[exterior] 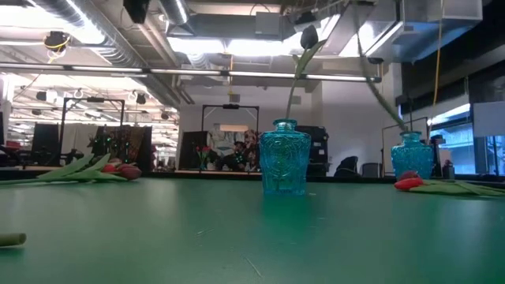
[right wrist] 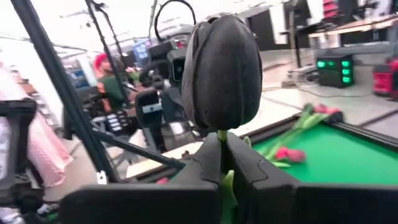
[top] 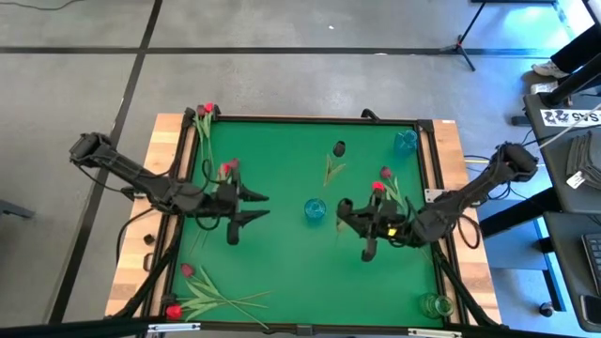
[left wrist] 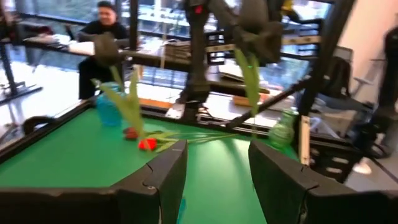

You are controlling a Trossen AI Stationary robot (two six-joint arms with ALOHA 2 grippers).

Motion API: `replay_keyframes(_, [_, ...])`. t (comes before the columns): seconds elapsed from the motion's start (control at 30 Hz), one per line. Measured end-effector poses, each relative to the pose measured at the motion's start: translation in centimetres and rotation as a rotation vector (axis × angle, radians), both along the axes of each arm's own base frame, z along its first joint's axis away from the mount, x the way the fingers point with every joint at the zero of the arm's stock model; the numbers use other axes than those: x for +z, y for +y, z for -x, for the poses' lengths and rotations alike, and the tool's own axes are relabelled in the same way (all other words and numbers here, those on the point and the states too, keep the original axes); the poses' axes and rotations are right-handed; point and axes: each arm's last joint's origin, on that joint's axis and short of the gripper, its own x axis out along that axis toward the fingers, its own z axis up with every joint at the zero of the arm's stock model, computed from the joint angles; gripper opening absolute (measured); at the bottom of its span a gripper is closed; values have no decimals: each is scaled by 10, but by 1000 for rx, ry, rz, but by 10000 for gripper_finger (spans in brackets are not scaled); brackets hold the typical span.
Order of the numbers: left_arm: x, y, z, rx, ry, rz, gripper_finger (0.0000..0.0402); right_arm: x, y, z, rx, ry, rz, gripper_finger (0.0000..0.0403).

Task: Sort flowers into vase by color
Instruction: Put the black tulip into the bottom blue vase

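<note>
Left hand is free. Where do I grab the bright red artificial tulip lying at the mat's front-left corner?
Probably the thin stem just behind the bright red artificial tulip's head, straight down with the open left hand, fingers across it. It lies flat on the green mat, and farther along its leaves tangle with the neighbouring red tulip.

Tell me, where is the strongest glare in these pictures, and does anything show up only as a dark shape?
Low view: the ceiling strip lights blaze white, and the blue vase glows in front of them. Right wrist view: the black tulip, pinched in the right gripper, is a dark shape against an overbright room. Left wrist view: the room beyond the green table is much brighter than the table itself.
</note>
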Motion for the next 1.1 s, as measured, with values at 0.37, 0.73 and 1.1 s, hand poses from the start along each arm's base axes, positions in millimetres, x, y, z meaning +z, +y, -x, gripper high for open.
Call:
replay_keyframes(0.37, [5,-28,12,-146,-46,-113,169,24,9,-45,28,-35,126,2])
replay_keyframes(0.73, [-14,-36,10,-165,-67,-103,169,59,-12,-66,-149,-81,285,2])
replay_keyframes(1.1, [-33,-33,15,-157,-70,-55,169,46,-46,-82,-297,35,364,3])
